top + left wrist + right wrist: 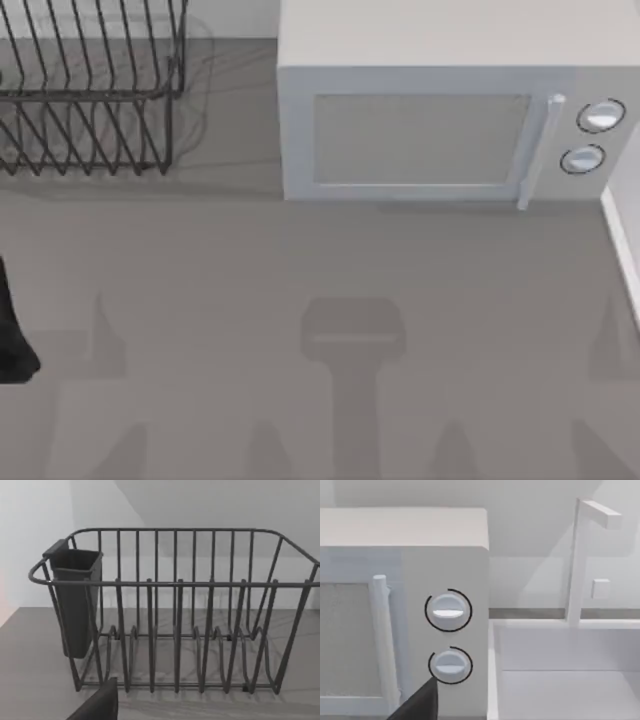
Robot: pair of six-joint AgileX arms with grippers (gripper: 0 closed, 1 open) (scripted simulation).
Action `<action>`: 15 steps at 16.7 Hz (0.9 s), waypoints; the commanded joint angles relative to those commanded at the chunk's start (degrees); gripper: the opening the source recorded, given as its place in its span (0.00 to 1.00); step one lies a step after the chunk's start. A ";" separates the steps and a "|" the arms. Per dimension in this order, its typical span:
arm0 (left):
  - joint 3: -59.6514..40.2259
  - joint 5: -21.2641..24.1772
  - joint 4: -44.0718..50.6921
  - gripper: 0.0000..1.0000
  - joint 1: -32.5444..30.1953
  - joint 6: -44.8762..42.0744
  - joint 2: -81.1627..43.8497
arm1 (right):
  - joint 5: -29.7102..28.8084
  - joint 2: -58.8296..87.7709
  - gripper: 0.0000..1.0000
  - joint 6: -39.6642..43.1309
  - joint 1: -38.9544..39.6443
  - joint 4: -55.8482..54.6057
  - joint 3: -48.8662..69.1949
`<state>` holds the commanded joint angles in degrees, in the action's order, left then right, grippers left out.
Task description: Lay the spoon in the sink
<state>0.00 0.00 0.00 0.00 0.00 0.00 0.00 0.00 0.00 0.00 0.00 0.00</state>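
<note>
The spoon is out of view. The white sink (560, 680) lies right of the microwave, with a white faucet (580, 560) standing behind its basin; its rim (625, 250) runs along the table's right edge in the top view. A dark part of my right gripper (417, 705) juts in low in the right wrist view, facing the microwave's knobs and the sink. My left arm (12, 340) sits at the table's left edge. A dark part of my left gripper (97, 705) faces the dish rack. Nothing is seen in either gripper.
A dark wire dish rack (90, 100) with a dark utensil cup (75, 605) on one end stands at the back left. A white microwave (430, 110) with two knobs (448, 611) and its door shut fills the back middle. Grey countertop (330, 300) stretches in front.
</note>
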 joint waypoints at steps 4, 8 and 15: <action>0.00 0.00 0.00 1.00 0.00 0.00 0.00 | -0.04 1.40 1.00 1.73 -0.34 1.01 1.04; 0.00 0.00 0.00 1.00 0.00 0.00 0.00 | -0.03 9.47 1.00 12.45 -2.06 6.90 6.74; 0.00 0.00 0.00 1.00 0.00 0.00 0.00 | 0.24 35.07 1.00 52.61 -6.90 26.00 22.03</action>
<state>0.00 0.00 0.00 0.00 0.00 0.00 0.24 35.07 52.61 -6.90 26.00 22.03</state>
